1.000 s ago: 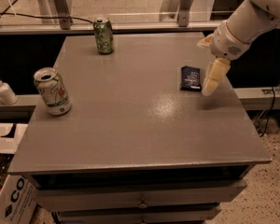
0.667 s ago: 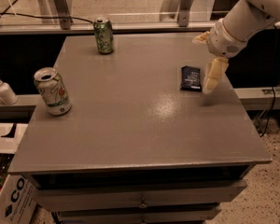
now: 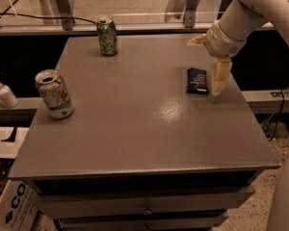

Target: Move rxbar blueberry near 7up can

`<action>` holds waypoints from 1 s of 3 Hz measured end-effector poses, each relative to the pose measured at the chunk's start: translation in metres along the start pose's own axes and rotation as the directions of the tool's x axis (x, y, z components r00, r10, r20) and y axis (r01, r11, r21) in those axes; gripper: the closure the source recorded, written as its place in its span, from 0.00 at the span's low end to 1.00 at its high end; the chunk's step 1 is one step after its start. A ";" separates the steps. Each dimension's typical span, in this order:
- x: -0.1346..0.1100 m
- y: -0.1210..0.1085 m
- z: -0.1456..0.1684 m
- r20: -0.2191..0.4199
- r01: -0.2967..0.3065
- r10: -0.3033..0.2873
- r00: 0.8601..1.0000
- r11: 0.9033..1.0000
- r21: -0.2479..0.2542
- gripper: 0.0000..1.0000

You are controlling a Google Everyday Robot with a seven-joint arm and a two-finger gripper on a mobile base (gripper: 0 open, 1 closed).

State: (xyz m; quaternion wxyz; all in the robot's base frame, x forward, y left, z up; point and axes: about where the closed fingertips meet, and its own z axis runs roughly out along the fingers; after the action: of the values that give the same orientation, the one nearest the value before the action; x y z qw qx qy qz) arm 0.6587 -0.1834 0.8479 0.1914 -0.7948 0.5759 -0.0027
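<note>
Spread as wide as before, jaws apart, cream gripper (image 3: pixel 205 65) just beside flat navy-wrapped rxbar blueberry (image 3: pixel 197 80); pale whitish-green 7up can (image 3: pixel 54 94) well apart.

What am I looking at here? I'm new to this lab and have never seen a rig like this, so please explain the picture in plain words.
There is a single camera view, looking down from the front onto a grey table with drawers below. The white arm at the upper right belongs to a mobile robot. At its end is the gripper, a clamp with two pale yellow fingers. It hangs over the table's right side, fingers spread apart, holding nothing.

One finger points down just right of the small flat snack bar in a dark navy wrapper, the rxbar blueberry, which lies flat on the table. Near the left edge stands a pale whitish-green soda can with a silver top, the 7up can. A darker green can stands at the back. A white pump bottle sits off the table, to the left.
</note>
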 end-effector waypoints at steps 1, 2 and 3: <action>0.005 0.001 0.011 -0.032 0.114 -0.116 0.993 0.992 -0.056 0.00; 0.004 0.002 0.016 -0.041 0.215 -0.221 0.974 0.971 -0.106 0.00; 0.002 0.004 0.018 -0.043 0.290 -0.299 0.953 0.946 -0.146 0.00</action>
State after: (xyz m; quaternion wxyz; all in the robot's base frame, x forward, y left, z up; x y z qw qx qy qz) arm 0.6603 -0.1811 0.8296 0.1148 -0.8827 0.4554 -0.0170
